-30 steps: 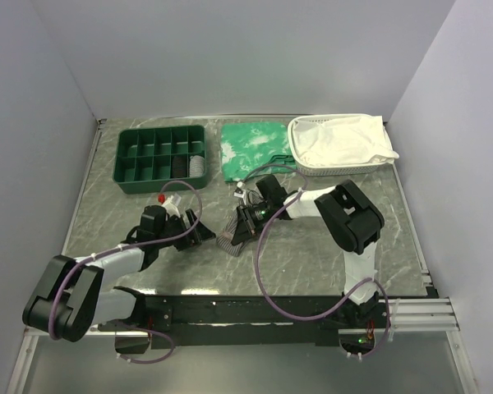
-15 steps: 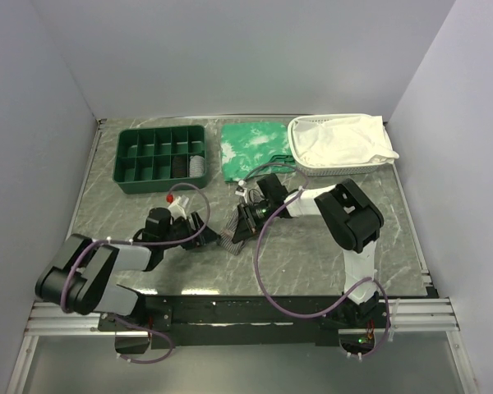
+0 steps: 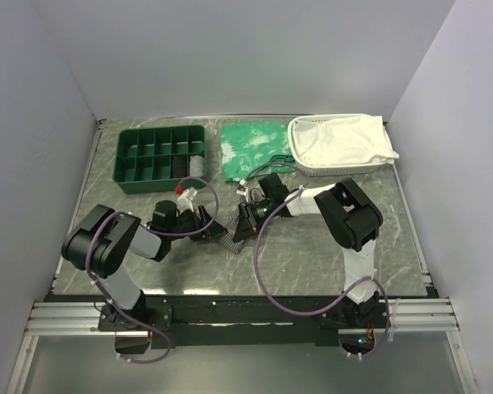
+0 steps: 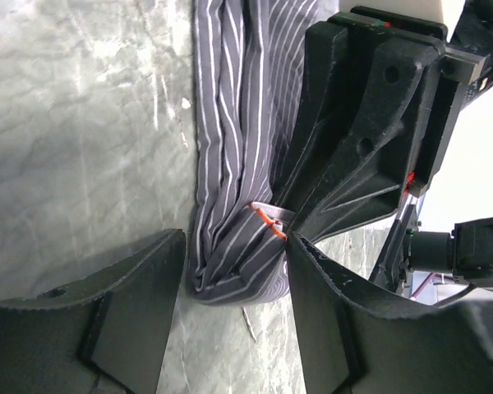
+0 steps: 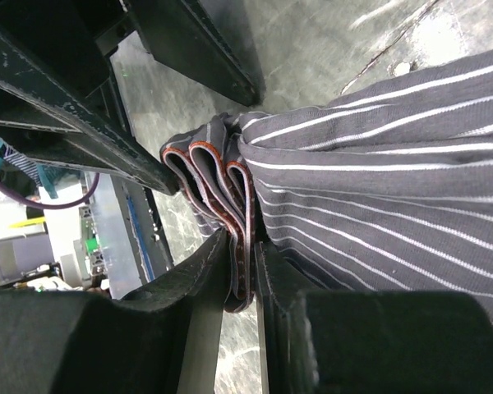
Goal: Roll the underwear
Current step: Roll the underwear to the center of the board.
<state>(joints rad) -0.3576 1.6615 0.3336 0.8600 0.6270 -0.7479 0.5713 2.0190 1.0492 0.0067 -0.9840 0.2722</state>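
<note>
Folded underwear — in right gripper

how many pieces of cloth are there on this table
3: grey striped underwear mid-table, green patterned cloth at the back, white cloth in the basket back right. Bundles in the green tray may be more fabric; too small to tell.

the left arm is stretching out low, with the left gripper turned on its side and its jaws standing apart. straight ahead of its tips the right gripper is facing it, nearly touching, its fingers pinching a folded edge of the underwear. behind that gripper the right arm is folding back at the elbow.
</note>
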